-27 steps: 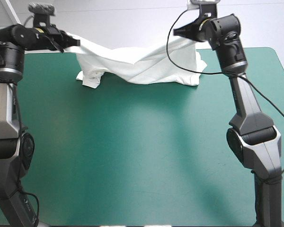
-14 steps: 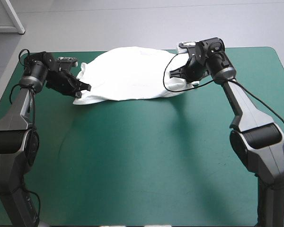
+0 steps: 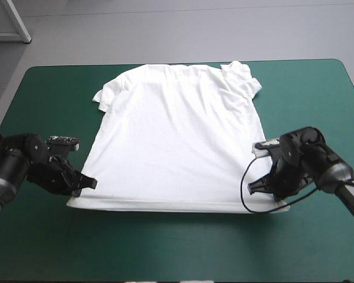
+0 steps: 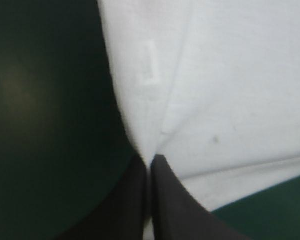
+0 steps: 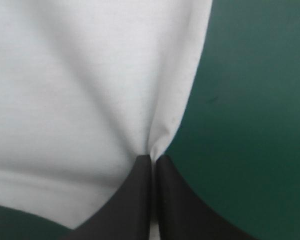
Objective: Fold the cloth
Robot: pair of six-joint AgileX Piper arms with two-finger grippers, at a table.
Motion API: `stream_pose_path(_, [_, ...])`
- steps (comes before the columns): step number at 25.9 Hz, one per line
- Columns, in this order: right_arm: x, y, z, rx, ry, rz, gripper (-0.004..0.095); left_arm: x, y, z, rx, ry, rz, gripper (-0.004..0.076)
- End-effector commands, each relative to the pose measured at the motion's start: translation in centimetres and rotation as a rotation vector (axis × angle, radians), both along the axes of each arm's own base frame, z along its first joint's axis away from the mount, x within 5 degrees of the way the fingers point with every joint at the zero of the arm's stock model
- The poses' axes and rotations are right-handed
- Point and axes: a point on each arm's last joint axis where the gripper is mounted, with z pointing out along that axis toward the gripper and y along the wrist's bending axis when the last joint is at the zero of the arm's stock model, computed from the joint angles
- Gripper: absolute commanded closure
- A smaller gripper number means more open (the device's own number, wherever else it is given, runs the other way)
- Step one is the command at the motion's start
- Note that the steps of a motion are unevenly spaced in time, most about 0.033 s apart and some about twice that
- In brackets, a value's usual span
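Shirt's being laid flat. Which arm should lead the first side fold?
Right, narrowly. The left gripper and right gripper both have jaws shut on the T-shirt at its near hem corners. But the right-side sleeve lies rumpled, and the right arm sits on that side to pull it straight.

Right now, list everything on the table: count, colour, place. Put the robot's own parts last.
T-shirt: one, white, stretched over the middle of the table, sleeves toward the far edge, hem held up toward the near edge.
Table: one, teal-green cover, under the T-shirt and bare all around it.
Left gripper: one, black fingers, shut on the T-shirt at its near left corner.
Right gripper: one, black fingers, shut on the T-shirt at its near right corner.
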Motion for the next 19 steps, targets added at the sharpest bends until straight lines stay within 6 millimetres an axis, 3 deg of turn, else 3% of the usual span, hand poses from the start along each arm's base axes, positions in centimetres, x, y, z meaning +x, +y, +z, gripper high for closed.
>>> stream_pose_path(1, [-2.9, -0.9, 0.0, 0.010, -0.007, 0.008, 0.0926, -3.3, -0.2, 0.3, -0.006, 0.031, 0.008, 0.0733])
stream_pose_path(4, [-5.4, -1.5, -1.0, 0.032, 0.025, 0.005, 0.0927, -5.6, -0.3, -1.4, -0.016, 0.082, 0.034, 0.0733])
stream_pose_path(7, [-6.0, -1.3, -0.9, 0.067, 0.025, 0.023, 0.0918, -6.3, -0.7, -2.5, -0.010, 0.124, 0.002, 0.0726])
stream_pose_path(9, [-6.1, -1.2, -0.9, 0.087, 0.032, 0.031, 0.0843, -6.5, -0.8, -2.8, -0.008, 0.132, -0.015, 0.0674])
stream_pose_path(10, [-6.1, -1.1, -0.9, 0.097, 0.035, 0.034, 0.0784, -6.5, -0.9, -2.8, -0.011, 0.133, -0.015, 0.0637])
stream_pose_path(15, [-5.7, -0.7, -0.9, 0.135, -0.007, 0.048, 0.0274, -6.5, -0.9, -2.8, -0.012, 0.135, -0.014, 0.0330])
stream_pose_path(17, [-5.3, -0.7, -0.8, 0.136, -0.058, 0.048, 0.0138, -6.3, -0.9, -2.8, -0.012, 0.117, -0.012, 0.0243])
stream_pose_path(19, [-4.8, -0.6, -0.5, 0.141, -0.110, 0.042, 0.0097, -5.9, -0.9, -2.6, -0.014, 0.075, 0.003, 0.0222])
